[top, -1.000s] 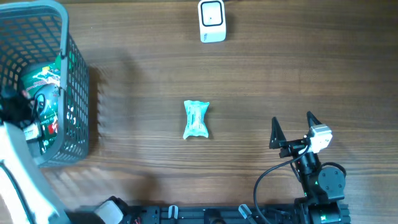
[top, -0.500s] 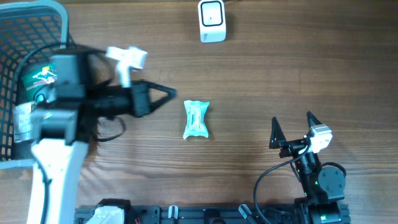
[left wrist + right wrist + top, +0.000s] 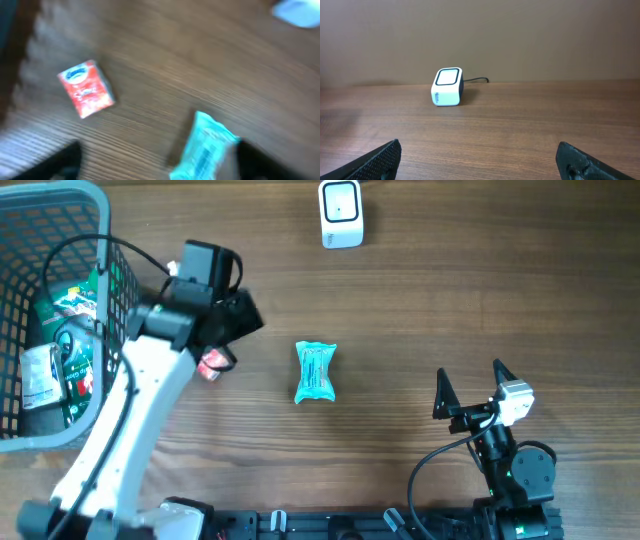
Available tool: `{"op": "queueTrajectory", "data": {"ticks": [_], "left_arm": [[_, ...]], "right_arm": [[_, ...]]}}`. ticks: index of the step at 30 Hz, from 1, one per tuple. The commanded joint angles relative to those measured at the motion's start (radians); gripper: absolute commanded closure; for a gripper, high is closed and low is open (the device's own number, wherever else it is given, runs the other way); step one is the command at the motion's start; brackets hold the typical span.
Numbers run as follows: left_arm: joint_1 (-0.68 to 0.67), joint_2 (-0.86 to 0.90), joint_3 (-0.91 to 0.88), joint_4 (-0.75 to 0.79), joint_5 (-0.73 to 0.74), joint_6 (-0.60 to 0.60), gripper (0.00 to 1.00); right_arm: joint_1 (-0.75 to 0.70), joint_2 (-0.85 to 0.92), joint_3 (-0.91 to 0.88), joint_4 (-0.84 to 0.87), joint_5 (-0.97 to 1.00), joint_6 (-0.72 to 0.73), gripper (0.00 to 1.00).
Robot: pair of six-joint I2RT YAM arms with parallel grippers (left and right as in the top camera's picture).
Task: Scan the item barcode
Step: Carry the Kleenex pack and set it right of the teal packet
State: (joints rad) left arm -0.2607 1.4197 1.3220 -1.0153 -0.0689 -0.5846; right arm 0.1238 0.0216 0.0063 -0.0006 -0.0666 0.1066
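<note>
Plainly, the left hand (image 3: 238, 328) is spread and holds nothing: its wrist view, blurred throughout, shows the two dark fingers (image 3: 54, 162) far apart at the lower corners, with only bare wood and the packets on it in the gap. It hangs over the desk (image 3: 450, 300) at about 10 o'clock from the teal packet (image 3: 315, 370). A small red packet (image 3: 212, 363) lies flat on the wood just beside the hand, at 9 o'clock from the teal packet and not touched by either finger. The teal packet lies near the middle of the desk, its long side running from 12 to 6 o'clock, apart from everything else. The white barcode scanner (image 3: 341, 213) stands at 12 o'clock from it, well apart, near the far edge, with a dark cable (image 3: 476, 79) running off behind. The right hand (image 3: 469, 370) sits at about 4 o'clock from the teal packet, its fingers (image 3: 384, 158) spread wide and empty, pointing toward the scanner. A grey mesh basket (image 3: 50, 198) with several packaged goods inside stands at the 9 o'clock side of the desk. The desk is brown wood with grain running side to side, and behind it rises a plain brown wall (image 3: 520, 35).
</note>
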Motion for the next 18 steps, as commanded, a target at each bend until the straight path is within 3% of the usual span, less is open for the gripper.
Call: {"op": "queueTrajectory", "data": {"ticks": [1, 9, 18], "left_arm": [[-0.001, 0.172, -0.048, 0.004, -0.174, -0.132, 0.0], [0.085, 0.335, -0.079, 0.022, -0.223, -0.395, 0.0], [0.187, 0.336, -0.288, 0.217, -0.133, -0.389, 0.0]], "right_arm": [[0.004, -0.005, -0.001, 0.002, -0.001, -0.01, 0.0], [0.004, -0.005, -0.001, 0.002, -0.001, -0.01, 0.0], [0.004, -0.005, -0.001, 0.002, 0.0, -0.01, 0.0]]}}
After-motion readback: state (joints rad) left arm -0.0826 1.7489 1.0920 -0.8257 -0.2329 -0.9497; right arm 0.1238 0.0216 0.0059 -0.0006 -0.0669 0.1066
